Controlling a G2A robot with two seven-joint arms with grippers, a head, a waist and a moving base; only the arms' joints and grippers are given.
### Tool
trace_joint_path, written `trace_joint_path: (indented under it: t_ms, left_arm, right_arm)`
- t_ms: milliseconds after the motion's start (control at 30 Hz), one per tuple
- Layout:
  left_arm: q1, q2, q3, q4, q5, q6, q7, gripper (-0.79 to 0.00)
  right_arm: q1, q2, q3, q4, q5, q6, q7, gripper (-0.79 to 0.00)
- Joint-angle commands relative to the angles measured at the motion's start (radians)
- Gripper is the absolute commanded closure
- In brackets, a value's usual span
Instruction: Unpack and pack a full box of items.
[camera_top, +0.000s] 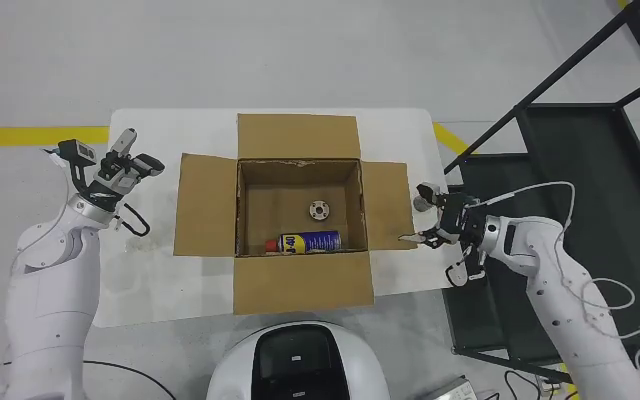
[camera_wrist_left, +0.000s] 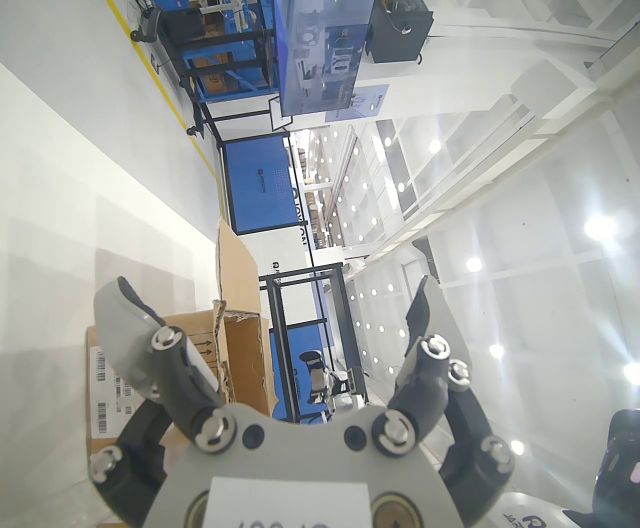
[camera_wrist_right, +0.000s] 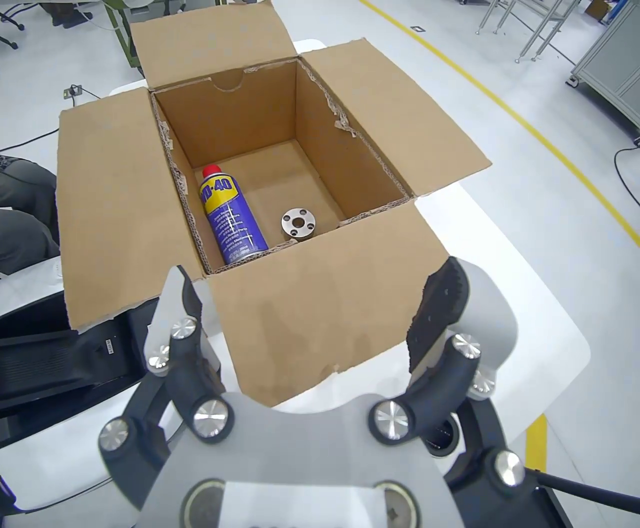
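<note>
**2 items in the box, both pincers empty**

A cardboard box (camera_top: 298, 135) sits on the white table (camera_top: 170, 130) with all 4 flaps folded outward, which leaves its mouth free for reaching in. On its floor a blue spray can (camera_wrist_right: 227, 220) lies on its side along the wall nearest the robot, a pose that likely keeps it from toppling. A round metal flange (camera_wrist_right: 298, 223) rests flat near the middle of the box, apart from the can. The left gripper (camera_top: 130, 165) hangs beyond the box's left flap and the right gripper (camera_wrist_right: 312, 280) just off its right flap. Each is spread wide and holds nothing, and each stays clear of the opening. Whether the box is being emptied or filled cannot be judged from here.
</note>
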Motion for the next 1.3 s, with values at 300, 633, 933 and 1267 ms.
trace_joint_path:
  t_ms: [300,633,933,1267]
  left_arm:
    - [0.0,0.0,0.0,0.0,0.0,0.0,0.0,-0.785]
    - [0.0,0.0,0.0,0.0,0.0,0.0,0.0,-0.785]
    - [0.0,0.0,0.0,0.0,0.0,0.0,0.0,-0.785]
    - [0.0,0.0,0.0,0.0,0.0,0.0,0.0,-0.785]
  right_arm:
    - [0.097,-0.004,0.0,0.279,0.159,0.096,0.18,-0.785]
    - [0.26,-0.029,-0.136,0.524,0.195,0.114,0.27,-0.785]
    - [0.382,-0.058,-0.227,0.713,0.165,0.183,0.233,-0.785]
    - [0.478,-0.087,-0.298,0.867,0.173,0.204,0.214,-0.785]
